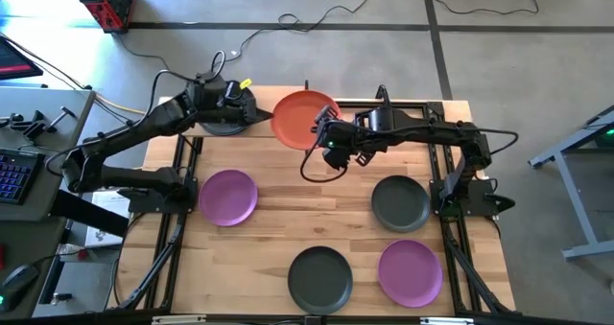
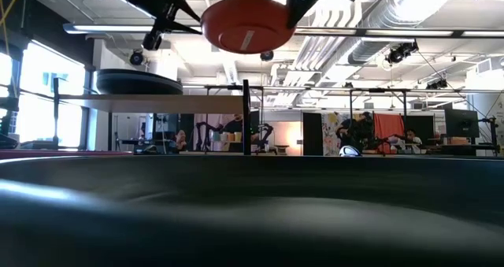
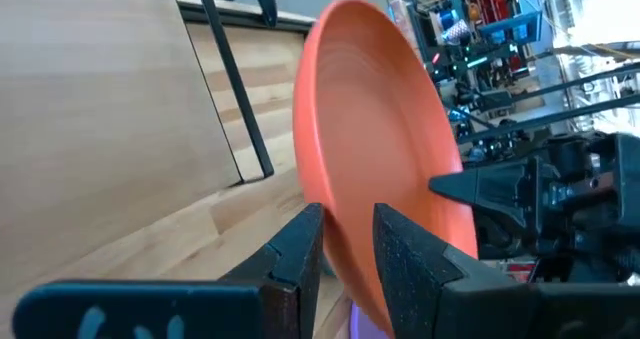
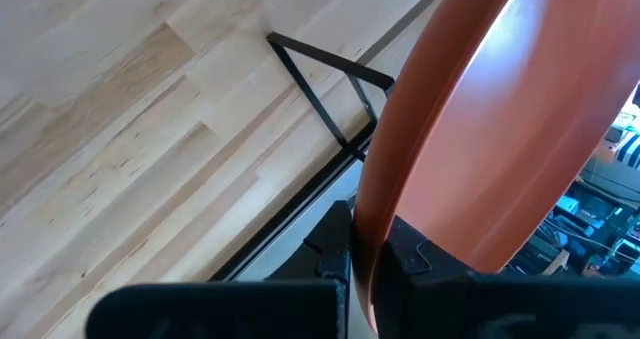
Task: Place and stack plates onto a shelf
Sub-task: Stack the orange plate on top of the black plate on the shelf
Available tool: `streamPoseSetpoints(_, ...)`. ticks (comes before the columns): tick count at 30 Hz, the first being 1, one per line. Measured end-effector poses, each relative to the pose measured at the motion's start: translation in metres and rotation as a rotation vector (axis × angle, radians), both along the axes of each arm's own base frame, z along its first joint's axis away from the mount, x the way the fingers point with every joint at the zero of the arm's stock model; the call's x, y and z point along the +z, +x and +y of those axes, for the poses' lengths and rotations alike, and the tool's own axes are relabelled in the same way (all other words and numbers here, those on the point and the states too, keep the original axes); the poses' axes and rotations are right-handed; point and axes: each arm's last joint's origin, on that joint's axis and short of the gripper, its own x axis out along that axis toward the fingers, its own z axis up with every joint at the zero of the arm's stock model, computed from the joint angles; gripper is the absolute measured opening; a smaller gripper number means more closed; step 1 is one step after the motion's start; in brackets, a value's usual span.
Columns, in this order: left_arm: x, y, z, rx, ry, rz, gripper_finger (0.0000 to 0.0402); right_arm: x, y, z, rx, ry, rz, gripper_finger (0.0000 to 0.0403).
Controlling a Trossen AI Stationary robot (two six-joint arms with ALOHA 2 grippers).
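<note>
the right gripper (image 1: 319, 131) is clenching the rim of the orange plate (image 1: 303, 119), holding it up in the air over the far edge of the table (image 1: 278, 229), beside the shelf (image 2: 150, 100); in the right wrist view its fingers (image 4: 345, 249) are pinching the plate's edge. the left gripper (image 1: 251, 107) is reaching in from the other side with its jaws parted around the opposite rim, the two fingers (image 3: 300, 249) straddling the plate edge with a little gap showing (not squeezed onto it). in the low view a dark grey plate (image 2: 138, 83) is lying on top of the shelf, left of the raised orange one. down on the table two purple plates (image 1: 227, 196) and two more dark grey plates (image 1: 400, 202) are sitting flat and apart from each other.
</note>
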Motion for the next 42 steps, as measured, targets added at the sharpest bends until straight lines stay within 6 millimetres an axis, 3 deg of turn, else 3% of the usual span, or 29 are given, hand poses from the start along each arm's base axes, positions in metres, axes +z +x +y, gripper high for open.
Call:
streamPoseSetpoints(15, -0.008, 0.003, 0.000, 0.008, 0.022, 0.073, 0.0076, -0.001, 0.005, 0.002, -0.001, -0.017, -0.026, 0.0000)
streamPoseSetpoints(27, -0.008, 0.003, 0.002, 0.032, 0.117, 0.110, 0.0010, 0.002, 0.009, 0.002, 0.004, -0.018, -0.079, 0.0000)
streamPoseSetpoints(36, -0.009, 0.002, 0.003, 0.056, 0.139, 0.124, 0.0005, 0.005, 0.014, 0.001, -0.022, -0.053, -0.144, 0.0001)
streamPoseSetpoints(42, -0.009, 0.002, 0.004, 0.077, 0.156, 0.141, 0.0004, 0.007, 0.015, -0.001, -0.099, -0.062, -0.204, 0.0034)
